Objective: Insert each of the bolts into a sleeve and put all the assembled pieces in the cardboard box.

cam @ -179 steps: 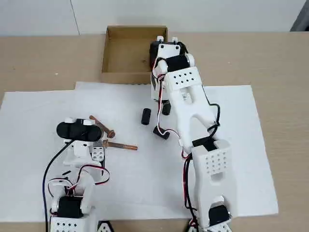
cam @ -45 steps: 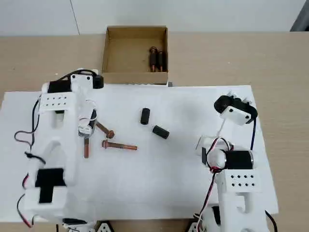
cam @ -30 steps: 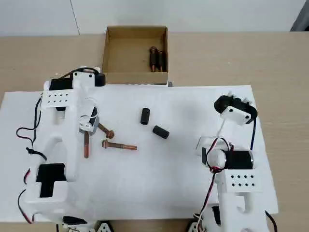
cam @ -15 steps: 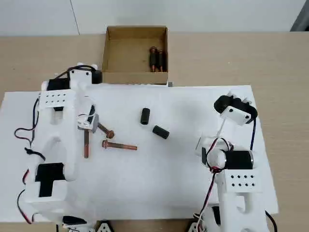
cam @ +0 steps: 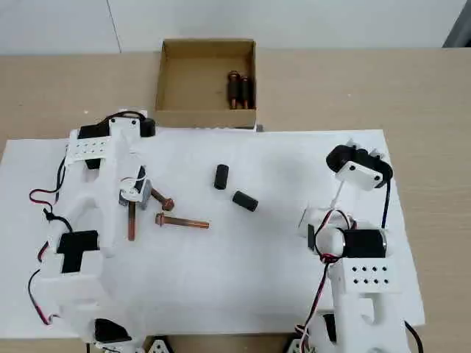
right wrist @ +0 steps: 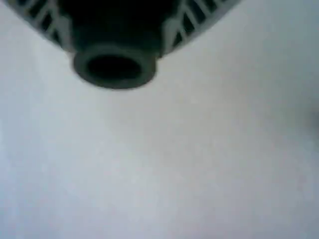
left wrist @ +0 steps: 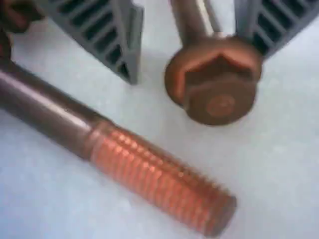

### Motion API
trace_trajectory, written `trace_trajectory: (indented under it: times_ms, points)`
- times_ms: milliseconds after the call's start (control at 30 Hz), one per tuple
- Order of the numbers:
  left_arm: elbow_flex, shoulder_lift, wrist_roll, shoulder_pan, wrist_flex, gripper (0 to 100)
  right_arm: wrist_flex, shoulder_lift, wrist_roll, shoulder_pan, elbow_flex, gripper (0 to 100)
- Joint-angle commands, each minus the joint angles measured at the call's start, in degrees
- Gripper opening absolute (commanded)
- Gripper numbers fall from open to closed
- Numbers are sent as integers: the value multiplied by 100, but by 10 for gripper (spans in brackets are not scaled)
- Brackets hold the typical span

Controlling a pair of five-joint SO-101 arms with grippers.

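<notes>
My left gripper point(cam: 136, 193) is down on the white paper point(cam: 221, 279) at the left of the desk point(cam: 412, 88). Its jaws are narrowly parted around a hex-head bolt point(left wrist: 217, 84), whose head rests against one finger and stands apart from the other. A threaded bolt point(left wrist: 149, 184) lies just beside it. Near the middle of the paper lie a first loose sleeve point(cam: 221, 176) and a second loose sleeve point(cam: 245, 201), close together but not touching. My right gripper point(right wrist: 114, 30) is clamped on a black sleeve point(right wrist: 113, 67) above the paper. The cardboard box point(cam: 169, 81) holds assembled bolt-and-sleeve work point(cam: 239, 90) by the wall nearer my right arm; I cannot tell how many pieces.
</notes>
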Motion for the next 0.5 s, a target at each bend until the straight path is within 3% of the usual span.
trace_trajectory:
  times_ms: [0, 167, 300, 467]
  points:
    - [-163, 299, 0, -35, -97, 77, -92, -145, -44, -4, -35, 2]
    - [-171, 501, 0, -18, -202, 6, -92, -145, -35, 13, -35, 2]
    - [-189, 475, 9, 0, -167, 5, -92, -145, -35, 22, -44, 2]
    - [-189, -404, 9, 0, 176, 5, -31, -251, -35, 22, -264, 2]
